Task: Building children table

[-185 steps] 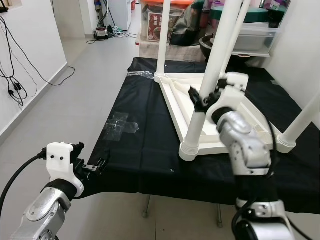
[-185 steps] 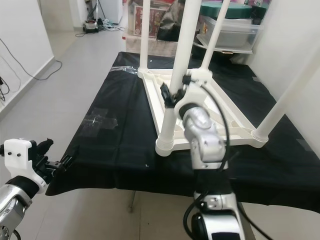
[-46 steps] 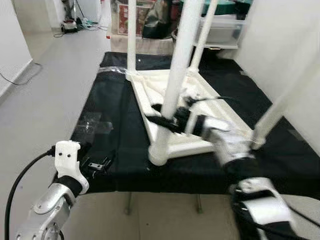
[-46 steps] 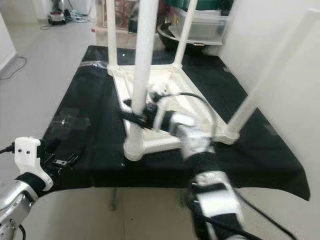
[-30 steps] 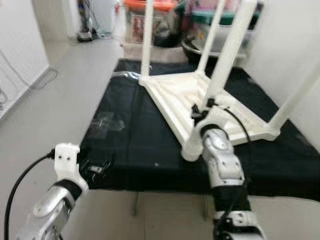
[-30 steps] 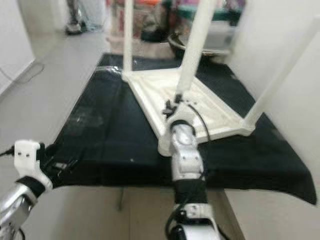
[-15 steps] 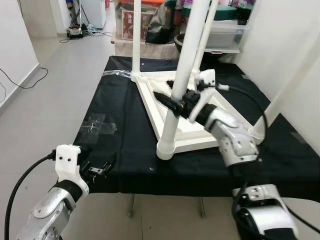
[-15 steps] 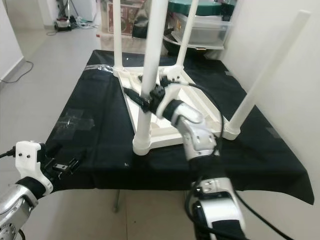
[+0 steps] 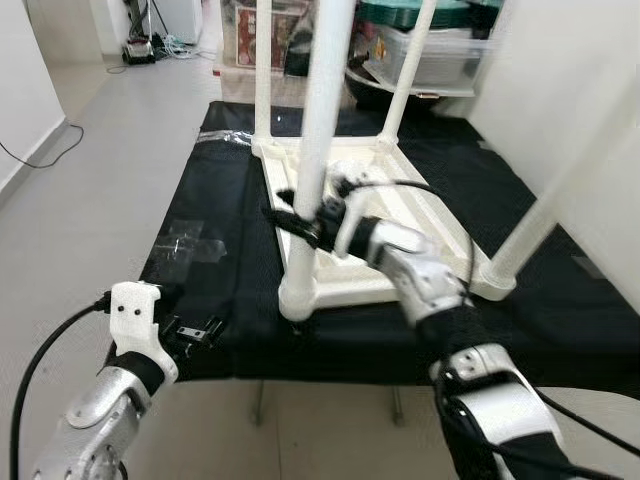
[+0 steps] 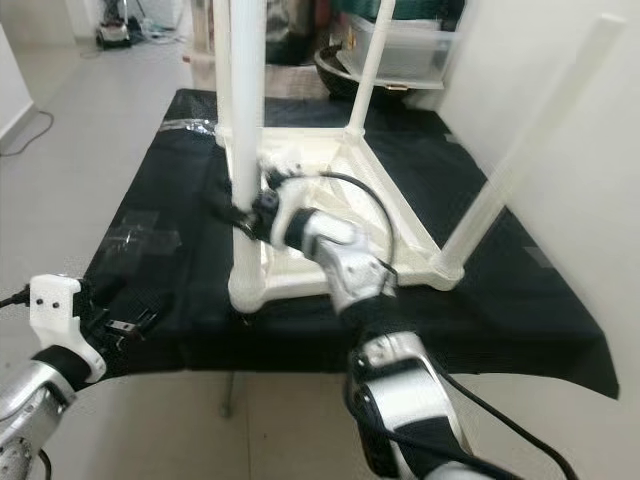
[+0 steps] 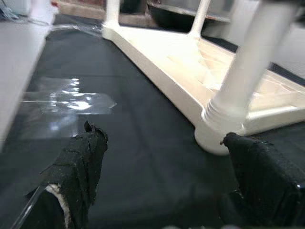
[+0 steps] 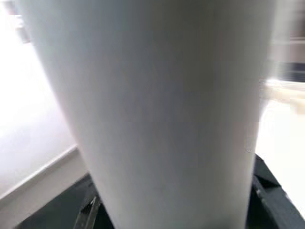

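Observation:
A white children's table [image 9: 402,214] lies upside down on a black cloth [image 9: 228,285], with its legs pointing up. My right gripper [image 9: 297,221] is shut around the near leg [image 9: 320,120], a little above its screwed-in base [image 9: 298,296]. In the right wrist view that leg [image 12: 157,105] stands right against the camera, with a black fingertip [image 12: 265,190] beside it. My left gripper [image 9: 199,330] hovers open at the cloth's front left edge, holding nothing. Its two black fingers [image 11: 78,167] point toward the leg's base [image 11: 223,129].
A patch of clear tape [image 9: 186,242] is stuck to the cloth on the left. Storage bins [image 9: 430,52] and bags stand behind the table. A white wall [image 9: 585,90] runs close along the right. Open grey floor [image 9: 90,170] lies to the left.
The head camera has swung, shifting the whole picture. My right gripper stays on the near leg, its arm now reaching in from the right. The left gripper has moved a short way.

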{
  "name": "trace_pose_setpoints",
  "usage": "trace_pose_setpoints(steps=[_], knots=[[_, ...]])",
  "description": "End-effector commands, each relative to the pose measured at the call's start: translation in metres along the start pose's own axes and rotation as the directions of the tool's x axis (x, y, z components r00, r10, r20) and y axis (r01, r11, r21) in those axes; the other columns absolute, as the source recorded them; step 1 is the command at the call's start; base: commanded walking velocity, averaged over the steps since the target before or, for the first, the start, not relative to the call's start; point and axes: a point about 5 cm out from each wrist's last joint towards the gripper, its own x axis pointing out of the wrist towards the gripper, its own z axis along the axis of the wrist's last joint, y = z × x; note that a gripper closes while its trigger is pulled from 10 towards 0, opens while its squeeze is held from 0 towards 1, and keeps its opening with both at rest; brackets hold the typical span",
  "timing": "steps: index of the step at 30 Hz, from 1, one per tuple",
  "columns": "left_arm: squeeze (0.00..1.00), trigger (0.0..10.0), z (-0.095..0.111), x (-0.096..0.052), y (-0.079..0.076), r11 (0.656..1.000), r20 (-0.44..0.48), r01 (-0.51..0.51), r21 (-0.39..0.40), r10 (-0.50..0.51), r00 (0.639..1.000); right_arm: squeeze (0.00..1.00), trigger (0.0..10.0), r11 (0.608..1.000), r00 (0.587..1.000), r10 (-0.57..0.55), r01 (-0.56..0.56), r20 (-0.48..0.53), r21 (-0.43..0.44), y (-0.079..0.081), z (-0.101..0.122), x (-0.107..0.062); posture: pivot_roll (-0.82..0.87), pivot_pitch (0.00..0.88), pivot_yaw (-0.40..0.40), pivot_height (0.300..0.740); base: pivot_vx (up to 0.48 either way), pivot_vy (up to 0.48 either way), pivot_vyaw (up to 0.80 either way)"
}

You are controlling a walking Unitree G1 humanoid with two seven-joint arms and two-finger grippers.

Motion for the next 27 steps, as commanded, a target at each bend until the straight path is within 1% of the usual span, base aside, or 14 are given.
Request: trace_pose_setpoints(steps=[1, 5, 8, 9, 14, 15, 17, 18, 19, 20, 22, 24, 25, 27], knots=[[0.0, 10.0, -0.001, -0.001, -0.002, 1.0, -0.002, 0.007, -0.009, -0.007, 1.0, 0.0, 0.0, 0.934, 0.921, -0.358, 0.35, -0.152, -0.079, -0.036, -0.027, -0.015, 0.14, 0.0, -0.145, 0.74, 0.0, 0.0, 0.0], [0.0, 10.0, 0.0, -0.002, -0.002, 1.0, 0.0, 0.008, -0.01, -0.008, 1.0, 0.0, 0.0, 0.837, 0.825, -0.542, 0.548, -0.159, -0.012, -0.019, -0.035, -0.031, 0.14, 0.0, -0.131, 0.74, 0.0, 0.0, 0.0], [0.0, 10.0, 0.0, -0.001, -0.001, 1.0, -0.002, 0.007, -0.007, -0.007, 1.0, 0.0, 0.0, 0.839, 0.829, -0.534, 0.544, -0.167, 0.017, -0.002, -0.036, -0.035, 0.14, 0.0, -0.128, 0.74, 0.0, 0.0, 0.0], [0.0, 10.0, 0.0, -0.001, -0.001, 1.0, -0.004, 0.006, -0.005, -0.006, 1.0, 0.0, 10.0, 0.873, 0.859, -0.473, 0.488, -0.197, 0.03, 0.015, -0.039, -0.033, 0.14, 0.0, -0.128, 0.74, 0.0, 0.0, 0.0], [0.0, 10.0, -0.001, 0.0, -0.001, 1.0, -0.008, 0.008, -0.005, -0.008, 1.0, 0.0, 10.0, 0.922, 0.917, -0.359, 0.378, -0.176, 0.084, 0.025, -0.034, -0.027, 0.13, 0.0, -0.125, 0.74, 0.0, 0.0, 0.0], [0.0, 10.0, -0.001, 0.0, -0.001, 1.0, -0.006, 0.009, -0.009, -0.009, 1.0, 1.0, 10.0, 0.959, 0.966, -0.248, 0.256, -0.08, 0.123, 0.023, -0.019, -0.021, 0.13, 0.0, -0.132, 0.74, 0.0, 0.0, 0.0], [0.0, 10.0, -0.001, 0.0, -0.001, 1.0, -0.004, 0.01, -0.011, -0.01, 1.0, 0.88, 10.0, 0.98, 0.989, -0.145, 0.143, 0.009, 0.136, 0.021, -0.004, -0.017, 0.13, 0.0, -0.132, 0.74, 0.0, 0.0, 0.0], [0.0, 10.0, -0.001, 0.001, -0.001, 1.0, -0.001, 0.01, -0.013, -0.01, 1.0, 0.0, 10.0, 0.993, 0.995, -0.028, 0.017, 0.096, 0.117, 0.019, 0.011, -0.014, 0.13, 0.0, -0.132, 0.74, 0.0, 0.0, 0.0], [0.0, 10.0, -0.001, 0.001, -0.001, 1.0, -0.001, 0.01, -0.013, -0.01, 1.0, 0.0, 10.0, 0.993, 0.995, -0.028, 0.017, 0.096, 0.117, 0.019, 0.011, -0.014, 0.13, 0.0, -0.132, 0.74, 0.0, 0.0, 0.0], [0.0, 10.0, 0.0, 0.001, -0.001, 1.0, 0.001, 0.011, -0.015, -0.011, 1.0, 0.0, 10.0, 0.978, 0.97, 0.178, -0.193, 0.164, 0.081, 0.023, 0.024, -0.016, 0.13, 0.0, -0.134, 0.74, 0.0, 0.0, 0.0], [0.0, 10.0, 0.0, 0.002, -0.001, 1.0, 0.003, 0.015, -0.016, -0.015, 1.0, 0.0, 10.0, 0.851, 0.829, 0.518, -0.525, 0.21, -0.027, 0.032, 0.034, -0.029, 0.13, 0.0, -0.135, 0.74, 0.0, 0.0, 0.0], [0.0, 10.0, 0.0, 0.002, -0.001, 1.0, 0.003, 0.015, -0.016, -0.015, 1.0, 0.0, 10.0, 0.851, 0.829, 0.518, -0.525, 0.21, -0.027, 0.032, 0.034, -0.029, 0.13, 0.0, -0.135, 0.74, 0.0, 0.0, 0.0], [0.0, 10.0, 0.0, 0.002, -0.001, 1.0, 0.003, 0.017, -0.016, -0.017, 1.0, 0.0, 10.0, 0.771, 0.755, 0.634, -0.634, 0.168, -0.06, 0.039, 0.03, -0.038, 0.14, 0.0, -0.138, 0.74, 0.0, 0.0, 0.0], [0.0, 10.0, 0.0, 0.002, -0.001, 1.0, 0.003, 0.02, -0.017, -0.019, 1.0, 0.0, 10.0, 0.714, 0.706, 0.7, -0.697, 0.106, -0.072, 0.046, 0.018, -0.042, 0.14, 0.0, -0.141, 0.74, 0.0, 0.0, 0.0]])
